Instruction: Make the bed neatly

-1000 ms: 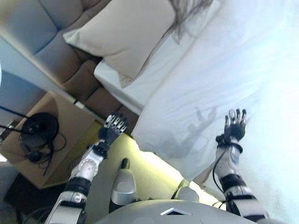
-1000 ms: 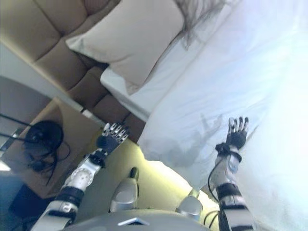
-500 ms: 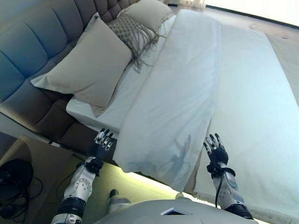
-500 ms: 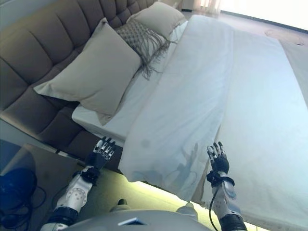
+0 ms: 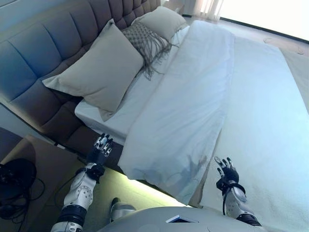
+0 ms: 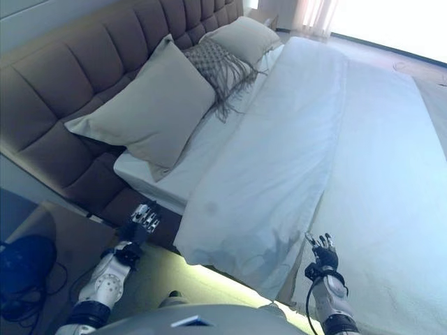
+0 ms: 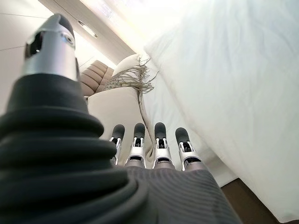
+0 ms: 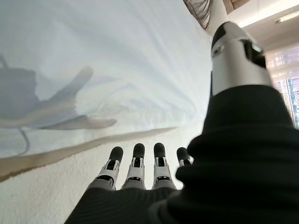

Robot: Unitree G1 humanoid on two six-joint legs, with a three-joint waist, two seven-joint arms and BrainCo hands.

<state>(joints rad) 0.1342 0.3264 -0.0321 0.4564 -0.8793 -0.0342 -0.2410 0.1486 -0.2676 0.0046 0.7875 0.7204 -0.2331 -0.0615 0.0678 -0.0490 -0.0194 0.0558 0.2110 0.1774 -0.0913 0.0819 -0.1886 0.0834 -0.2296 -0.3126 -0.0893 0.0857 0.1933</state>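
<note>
Left hand (image 5: 99,149) at 7 o'clock, fingers straight, empty, off the bed edge by the dark base. Right hand (image 5: 227,172) at 5 o'clock, fingers spread, empty, over the textured cream blanket (image 5: 270,125). Between them the smooth white duvet (image 5: 188,111), folded into a long strip, long axis running 6 to 12 o'clock. Flat white sheet (image 5: 116,116) at 9 o'clock. Beyond: large beige square pillow (image 5: 99,72), grey fringed cushion (image 5: 145,41), second pillow (image 5: 161,20), all against the tufted padded headboard (image 5: 34,58).

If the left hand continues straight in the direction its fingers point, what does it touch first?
Probably the near corner of the mattress below the large pillow; the left hand is open. Depth is uncertain.
</note>
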